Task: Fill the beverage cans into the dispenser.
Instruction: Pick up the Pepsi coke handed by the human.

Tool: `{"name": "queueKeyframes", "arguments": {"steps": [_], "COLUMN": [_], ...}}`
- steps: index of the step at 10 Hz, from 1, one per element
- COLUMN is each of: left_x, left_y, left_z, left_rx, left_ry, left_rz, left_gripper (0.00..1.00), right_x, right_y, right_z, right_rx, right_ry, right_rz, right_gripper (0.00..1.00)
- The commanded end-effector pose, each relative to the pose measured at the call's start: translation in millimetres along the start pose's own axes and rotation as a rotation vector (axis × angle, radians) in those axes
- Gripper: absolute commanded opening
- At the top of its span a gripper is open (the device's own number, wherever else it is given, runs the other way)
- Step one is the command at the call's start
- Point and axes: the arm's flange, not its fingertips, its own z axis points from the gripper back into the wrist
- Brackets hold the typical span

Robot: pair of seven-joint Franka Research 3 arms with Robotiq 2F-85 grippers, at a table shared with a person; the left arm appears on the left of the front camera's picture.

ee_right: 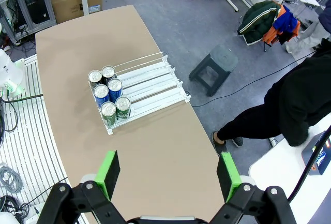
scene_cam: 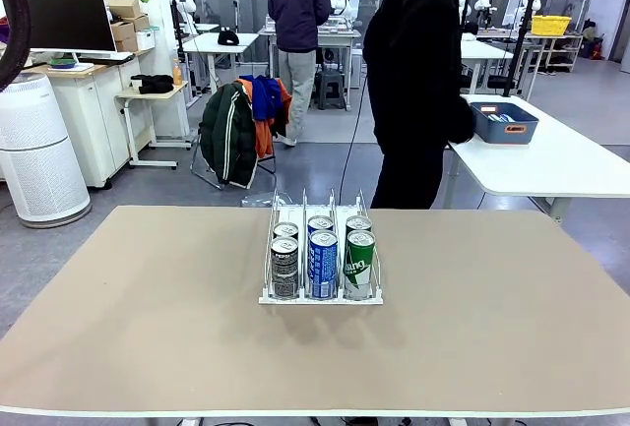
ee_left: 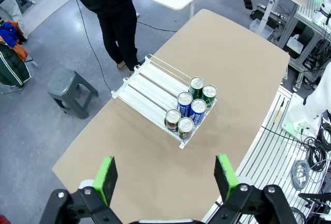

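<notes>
The white dispenser (scene_cam: pixel 321 298) stands mid-table and holds six beverage cans in two rows at its front lip: black (scene_cam: pixel 284 269), blue (scene_cam: pixel 323 265) and green (scene_cam: pixel 359 265), each with a matching can behind it. The lanes' far halves (ee_left: pixel 150 87) are bare. My left gripper (ee_left: pixel 165 178) hangs open high above the table, and the cans (ee_left: pixel 184 103) lie far below it. My right gripper (ee_right: pixel 168 175) is likewise open and high, with the cans (ee_right: pixel 115 87) well below. Nothing sits between either pair of fingers.
A person in black (scene_cam: pixel 413 82) stands at the table's far edge, just behind the rack. A blue bin (scene_cam: pixel 503 123) rests on a white side table at the right. A grey stool (ee_left: pixel 70 92) stands on the floor beyond the table.
</notes>
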Motion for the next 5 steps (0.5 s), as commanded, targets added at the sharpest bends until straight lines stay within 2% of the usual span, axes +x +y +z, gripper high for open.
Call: {"name": "queueKeyframes", "arguments": {"steps": [1, 5], "left_x": [-0.1, -0.1], "left_y": [0.2, 0.2], "left_z": [-0.1, -0.1], "left_rx": [0.000, 0.000], "left_ry": [-0.001, -0.001], "left_rz": [0.000, 0.000], "left_gripper": [1.00, 1.00], "right_x": [0.3, 0.3], "right_y": [0.6, 0.6], "right_z": [0.6, 0.6], "right_rx": [-0.001, -0.001], "right_ry": [-0.001, -0.001], "right_rz": [0.000, 0.000], "right_gripper": [1.00, 1.00]}}
